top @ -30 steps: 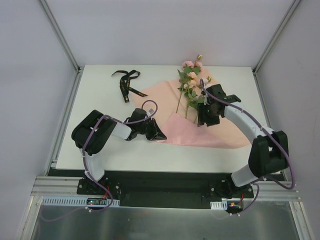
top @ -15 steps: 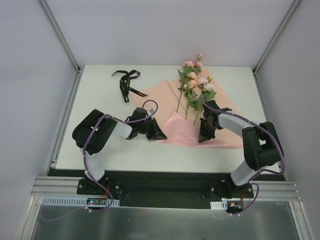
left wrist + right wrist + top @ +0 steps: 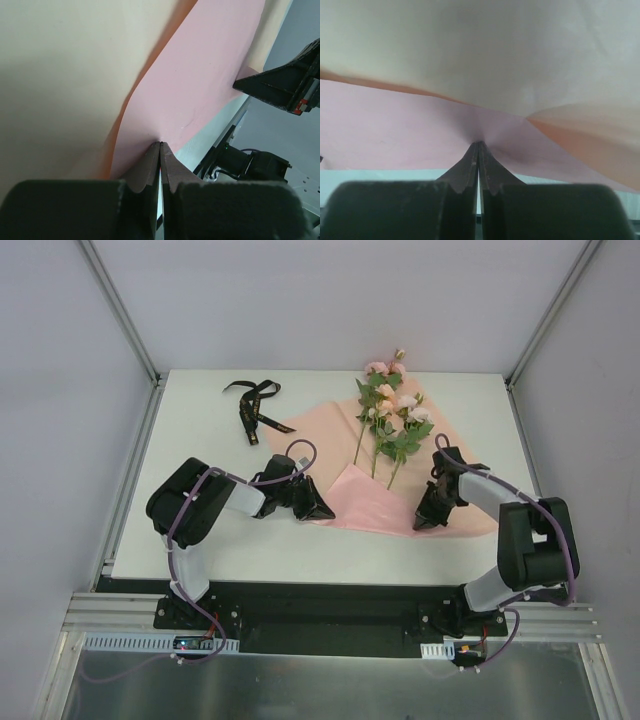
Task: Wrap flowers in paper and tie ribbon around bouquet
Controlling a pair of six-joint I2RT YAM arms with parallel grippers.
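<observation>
The pink paper lies spread in the middle of the table, its near part raised in a fold. The flowers lie on its far half, blossoms pointing away and thin stalks toward me. My left gripper is shut on the paper's near left edge; in the left wrist view the paper puckers at the gripper. My right gripper is shut on the near right edge, where the paper creases at the gripper. The black ribbon lies loose at the far left, one end on the paper.
White table ringed by a metal frame and pale walls. The right arm's elbow stands near the table's right front corner. In the left wrist view the right gripper's dark fingers show across the sheet.
My right gripper came down from beside the flower stalks to the paper's near edge and shut on it. The left gripper stayed shut on the paper where it was.
</observation>
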